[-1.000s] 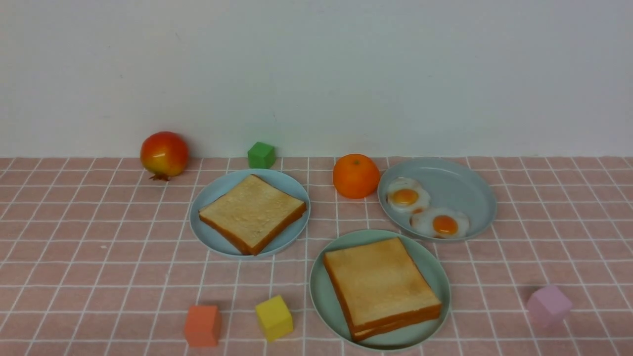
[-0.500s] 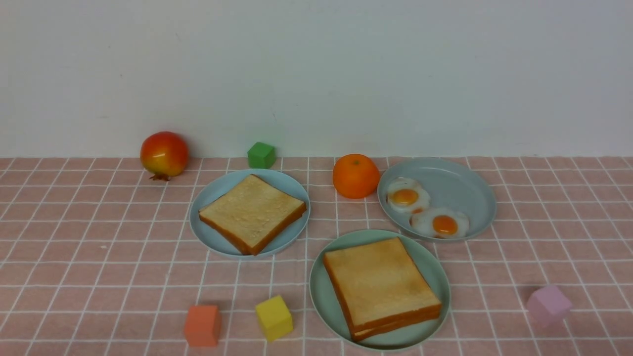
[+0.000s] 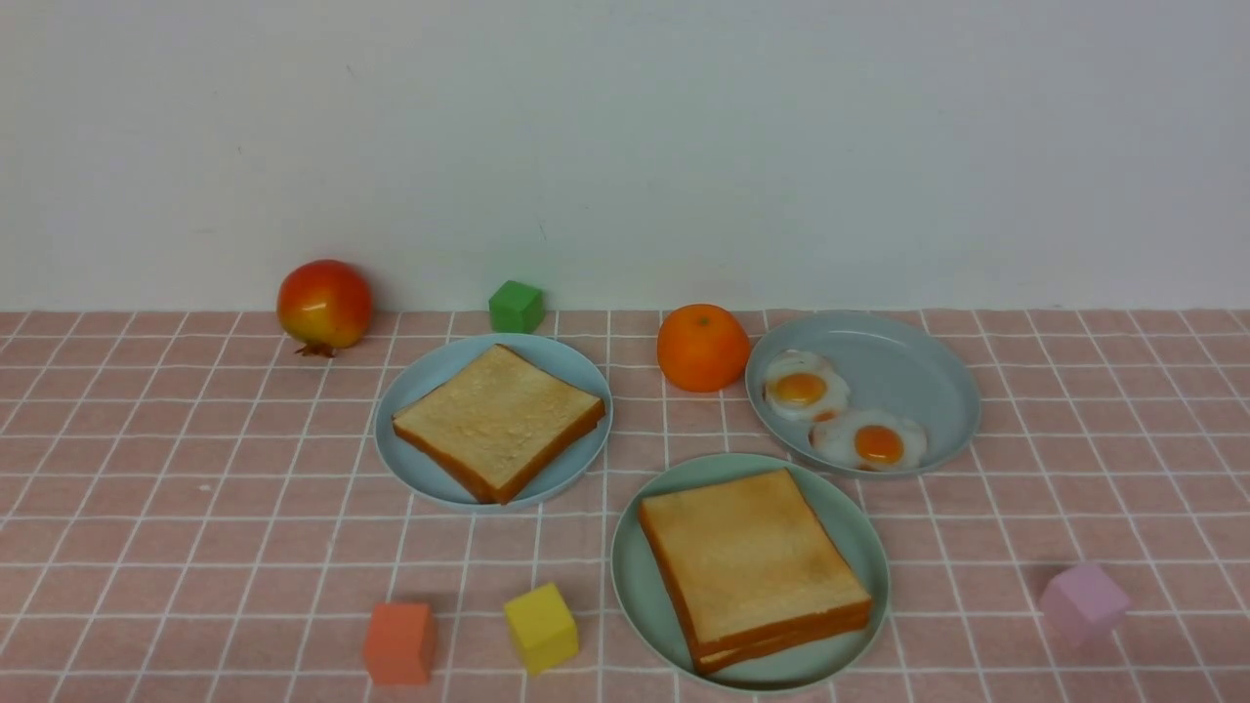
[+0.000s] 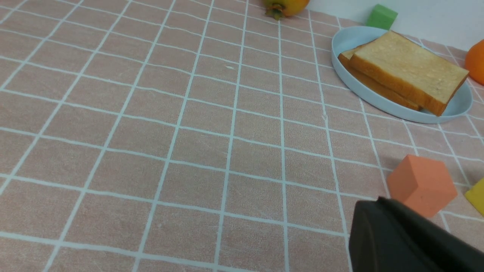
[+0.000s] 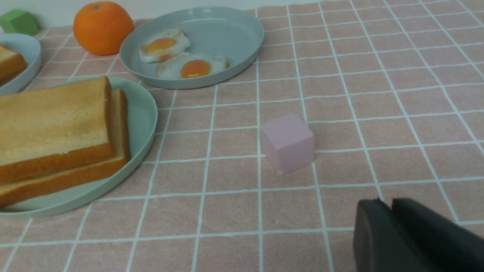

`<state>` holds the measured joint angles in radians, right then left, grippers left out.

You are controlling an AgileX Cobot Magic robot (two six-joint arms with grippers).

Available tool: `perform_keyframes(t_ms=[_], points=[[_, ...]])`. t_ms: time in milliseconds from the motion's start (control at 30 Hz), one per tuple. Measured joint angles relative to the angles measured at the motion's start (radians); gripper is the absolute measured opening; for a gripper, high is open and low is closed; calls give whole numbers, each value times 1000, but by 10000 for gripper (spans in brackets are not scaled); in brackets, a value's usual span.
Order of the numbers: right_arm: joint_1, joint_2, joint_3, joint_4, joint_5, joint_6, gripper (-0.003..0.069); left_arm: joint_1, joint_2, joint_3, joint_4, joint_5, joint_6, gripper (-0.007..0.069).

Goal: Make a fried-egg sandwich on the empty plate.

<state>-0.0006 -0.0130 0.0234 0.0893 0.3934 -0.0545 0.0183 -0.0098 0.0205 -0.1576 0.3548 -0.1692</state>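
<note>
Pink checked cloth (image 3: 195, 508) lies under both low-held grippers, left jaws together.

**Toast stacked on the green plate**

The mint-green plate (image 3: 635, 576) lies nearest the camera, right of centre. Two golden toast slices (image 3: 747, 557) with orange-brown crusts are stacked flat on it, the upper shifted slightly off the lower. No egg shows between them from any view.
</note>
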Motion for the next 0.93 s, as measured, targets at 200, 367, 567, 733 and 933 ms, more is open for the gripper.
perform_keyframes(t_ms=[200, 367, 567, 733, 933], points=[[0, 0, 0, 0, 0, 0, 107, 0, 0, 0, 0, 0, 0, 13], [0, 0, 0, 0, 0, 0, 112, 0, 0, 0, 0, 0, 0, 13], [0, 0, 0, 0, 0, 0, 114, 0, 0, 0, 0, 0, 0, 13], [0, 0, 0, 0, 0, 0, 120, 0, 0, 0, 0, 0, 0, 13], [0, 0, 0, 0, 0, 0, 127, 0, 0, 0, 0, 0, 0, 13]])
